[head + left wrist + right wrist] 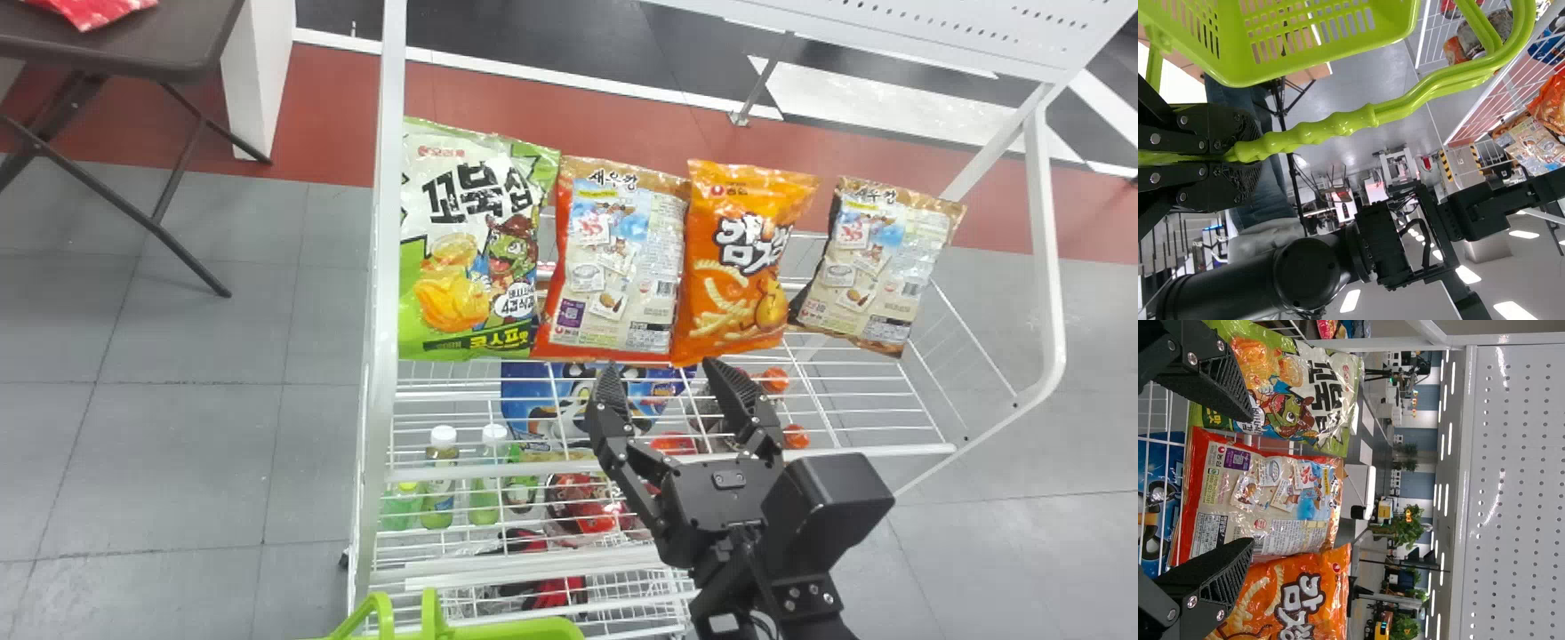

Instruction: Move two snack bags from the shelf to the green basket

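Black right gripper [661, 364], jaws spread, above front edge of white wire shelf [889, 452], faces red-and-beige rectangular snack bag [618, 267]; black left gripper [1248, 155] clamps green plastic basket handle [1338, 127].

green basket [1325, 57], handle [1365, 117] in left gripper [1245, 152]

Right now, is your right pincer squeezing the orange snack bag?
No, the right pincer has its two fingers spread wide apart, and the orange snack bag sits in the row on the shelf.

PLACE: shop-style display | white wire rack [386, 222] | snack bags [613, 258] | bottles [440, 484] | perforated panel [1515, 487]
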Controlling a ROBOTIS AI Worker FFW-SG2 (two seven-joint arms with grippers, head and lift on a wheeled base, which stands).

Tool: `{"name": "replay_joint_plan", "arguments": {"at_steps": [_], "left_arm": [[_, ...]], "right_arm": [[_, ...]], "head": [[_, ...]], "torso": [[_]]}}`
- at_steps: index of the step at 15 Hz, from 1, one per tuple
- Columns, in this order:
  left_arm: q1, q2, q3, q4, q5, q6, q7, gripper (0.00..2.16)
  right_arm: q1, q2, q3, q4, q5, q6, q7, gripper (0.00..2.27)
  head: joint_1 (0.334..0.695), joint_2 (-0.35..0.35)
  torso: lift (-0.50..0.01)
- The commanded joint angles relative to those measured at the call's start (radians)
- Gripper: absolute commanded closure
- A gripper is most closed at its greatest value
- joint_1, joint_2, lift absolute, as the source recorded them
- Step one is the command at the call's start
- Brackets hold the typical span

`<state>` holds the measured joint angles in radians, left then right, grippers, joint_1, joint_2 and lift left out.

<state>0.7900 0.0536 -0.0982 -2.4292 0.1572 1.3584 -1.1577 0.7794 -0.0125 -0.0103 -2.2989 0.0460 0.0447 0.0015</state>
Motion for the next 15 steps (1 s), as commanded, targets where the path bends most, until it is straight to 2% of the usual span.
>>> {"name": "replay_joint_plan", "arguments": {"at_steps": [1, 9, 15], "left_arm": [[0.0, 0.0, 0.003, -0.001, 0.002, 0.003, 0.0, 2.15], [0.002, 0.002, 0.006, -0.004, 0.013, 0.006, -0.011, 2.15], [0.003, 0.002, -0.001, -0.005, 0.007, 0.009, -0.01, 2.15]], "right_arm": [[-0.005, -0.001, -0.005, 0.001, -0.001, 0.007, 0.0, 0.19], [-0.025, -0.003, -0.031, 0.016, -0.029, 0.019, 0.0, 0.19], [-0.126, -0.003, -0.089, 0.105, -0.071, 0.019, 0.008, 0.19]], "head": [[0.695, -0.35], [0.695, -0.35], [0.695, -0.35]], "torso": [[-0.014], [-0.014], [-0.014]]}}
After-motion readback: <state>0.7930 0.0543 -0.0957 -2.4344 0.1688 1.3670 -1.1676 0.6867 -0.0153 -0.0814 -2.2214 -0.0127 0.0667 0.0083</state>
